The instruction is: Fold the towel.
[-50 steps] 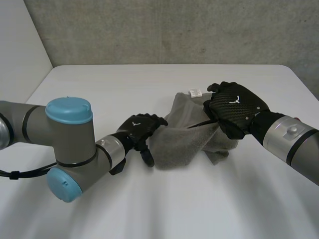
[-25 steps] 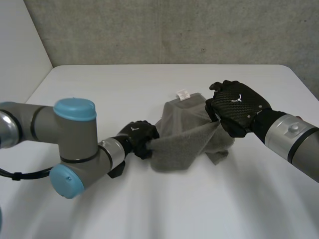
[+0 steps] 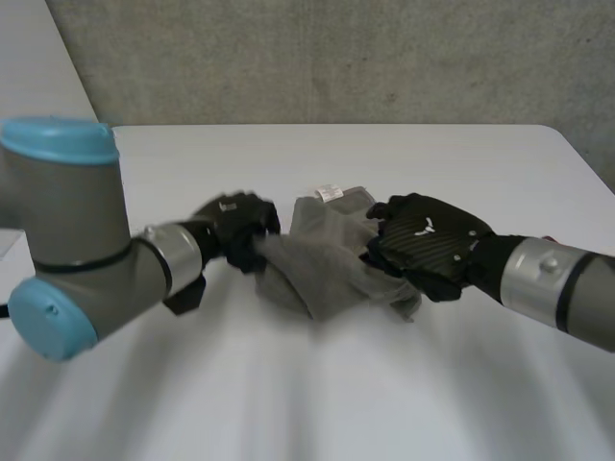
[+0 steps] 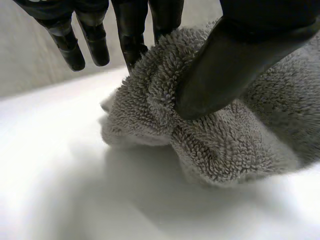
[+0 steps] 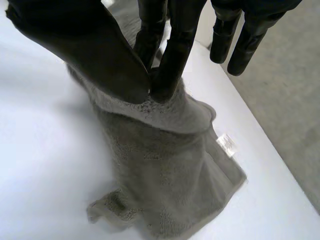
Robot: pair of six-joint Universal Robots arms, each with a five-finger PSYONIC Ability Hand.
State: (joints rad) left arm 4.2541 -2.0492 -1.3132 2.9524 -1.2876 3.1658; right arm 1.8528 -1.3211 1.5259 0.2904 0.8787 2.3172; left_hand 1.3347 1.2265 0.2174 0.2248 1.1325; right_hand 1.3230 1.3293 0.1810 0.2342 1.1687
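Pinching, left robot hand [image 3: 238,226]: it grasps the left end of the grey towel [image 3: 327,264]. In the left wrist view its thumb [image 4: 225,65] presses a bunched fold of cloth against two fingers [image 4: 132,35]. The other fingers beside them point out straight and touch no cloth.
Pinching, right robot hand [image 3: 423,245]: it grasps the right end of the towel. In the right wrist view the thumb and two fingers meet on a raised fold, and the remaining fingers are straight and clear of the cloth.
Towel: crumpled and bunched between the two hands, about midway between the table's left and right edges. The pinched folds are lifted, and the cloth sags from them. Its lower part rests on the table [image 3: 288,384].
Tag [image 3: 329,192]: a small white label on the towel's far edge, between the two hands and nearer the table's far edge than either of them.
Table: white.
Left arm [image 3: 77,250]: grey with light-blue caps, reaching in from the table's left edge.
Right arm [image 3: 557,283]: grey, reaching in from the table's right edge.
Wall [image 3: 336,58]: rough grey surface behind the table's far edge.
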